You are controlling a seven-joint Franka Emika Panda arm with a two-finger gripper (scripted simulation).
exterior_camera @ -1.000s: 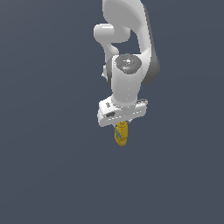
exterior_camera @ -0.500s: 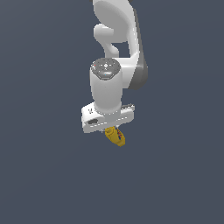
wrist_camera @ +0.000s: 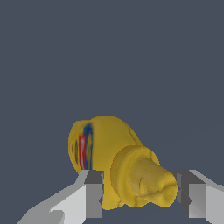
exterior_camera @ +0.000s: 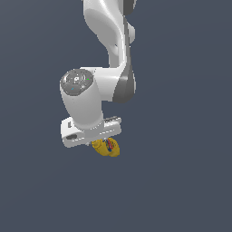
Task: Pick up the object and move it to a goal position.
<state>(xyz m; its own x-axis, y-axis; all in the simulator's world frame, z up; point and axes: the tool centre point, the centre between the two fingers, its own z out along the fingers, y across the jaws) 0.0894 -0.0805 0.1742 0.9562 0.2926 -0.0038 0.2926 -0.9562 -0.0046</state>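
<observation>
So the yellow bottle [wrist_camera: 120, 164] is sitting right between the gripper [wrist_camera: 141, 194] fingers in the wrist view, cap end pointing toward the camera, with a blue patch and red marks on its side. Those marks look like a label, but it's way too smeary to read any writing or brand. One finger [wrist_camera: 93, 194] is pressed against the bottle's shoulder. The other pad looks like it's touching or just beside the cap tip, so it looks clamped on the bottle. In the exterior view the bottle [exterior_camera: 107, 147] hangs tilted under the gripper [exterior_camera: 100, 144], partly hidden by the white hand. The arm [exterior_camera: 108, 50] comes down from above against a plain grey-blue background.
</observation>
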